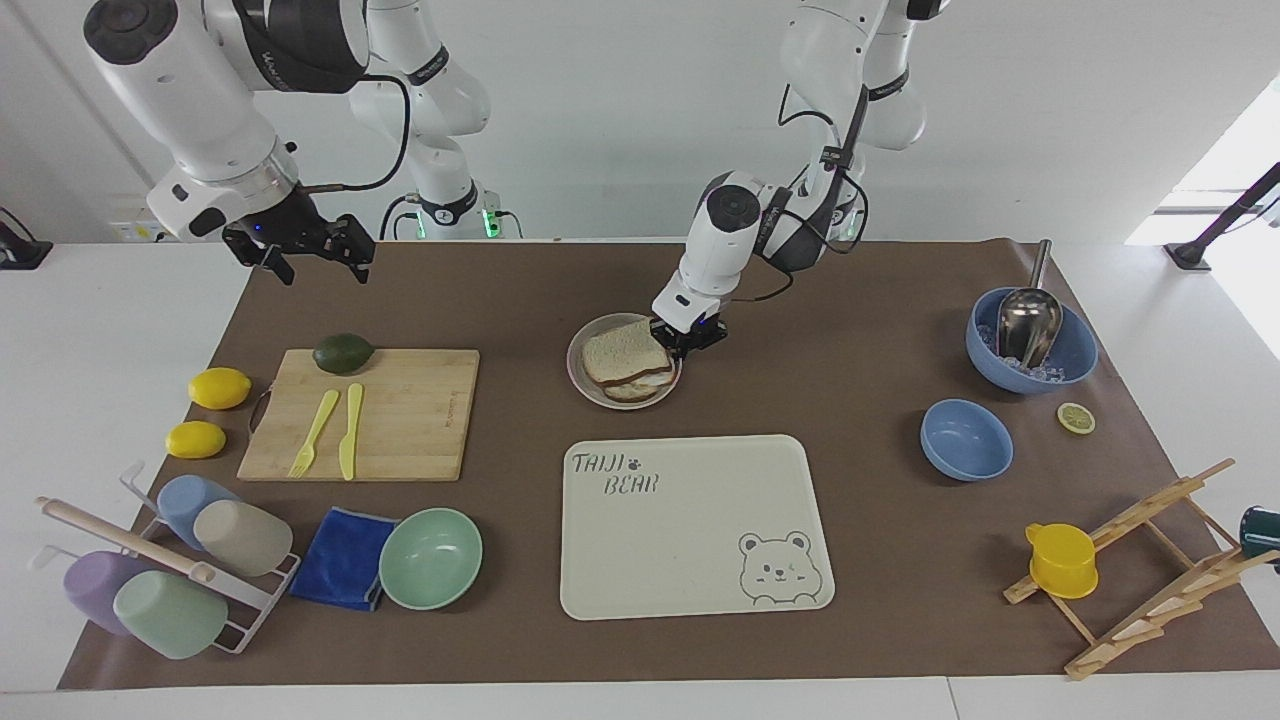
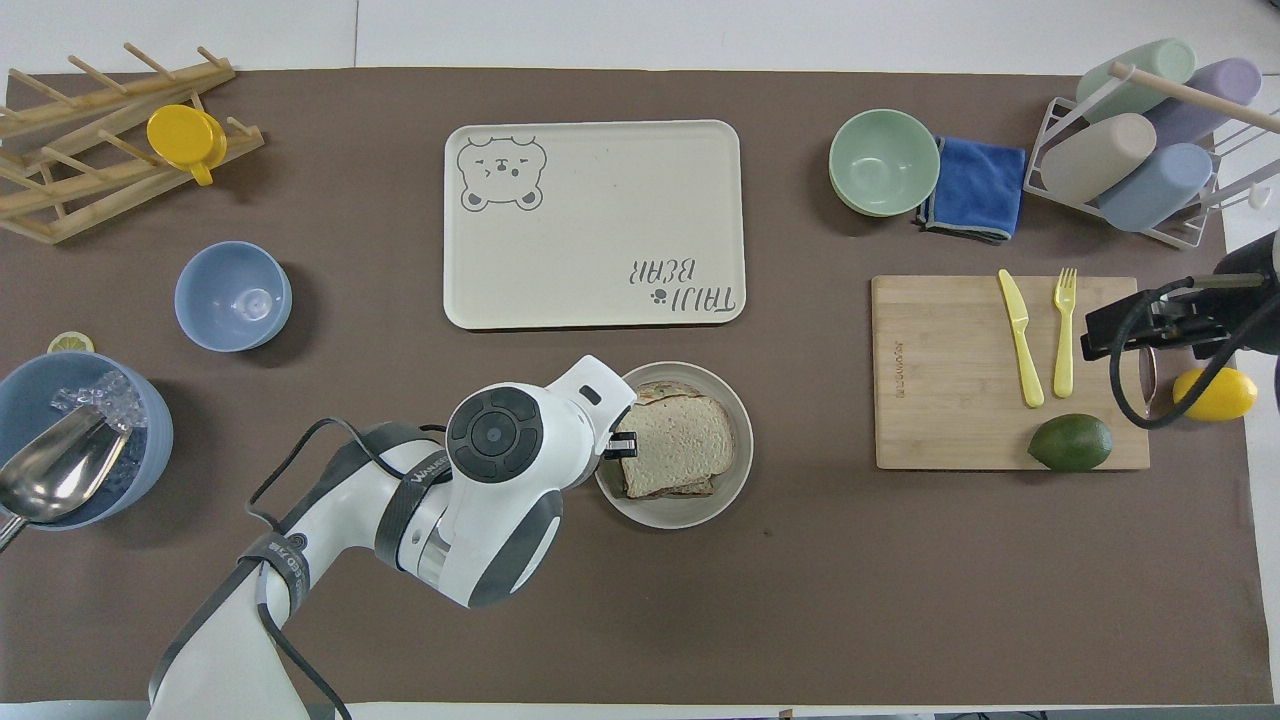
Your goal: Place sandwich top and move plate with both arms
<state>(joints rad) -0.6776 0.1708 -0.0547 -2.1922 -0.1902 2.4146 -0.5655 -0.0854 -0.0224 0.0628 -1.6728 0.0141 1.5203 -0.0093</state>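
The plate (image 1: 590, 392) lies on the brown mat, nearer to the robots than the bear tray; it also shows in the overhead view (image 2: 735, 470). The sandwich top (image 1: 622, 351) lies on the stack of bread on the plate, a little askew, and also shows in the overhead view (image 2: 678, 440). My left gripper (image 1: 688, 338) is low at the plate's rim on the side toward the left arm's end of the table; in the overhead view (image 2: 620, 445) it reaches just over that rim. My right gripper (image 1: 312, 255) is open and empty in the air over the mat's edge near the cutting board (image 1: 365, 413).
The bear tray (image 1: 690, 525) lies farther from the robots than the plate. On the cutting board lie an avocado (image 1: 343, 352), a fork and a knife. Two lemons (image 1: 218, 387), a mint bowl (image 1: 431, 557), a blue cloth and a cup rack lie toward the right arm's end; blue bowls (image 1: 966, 438) and a wooden rack toward the left arm's.
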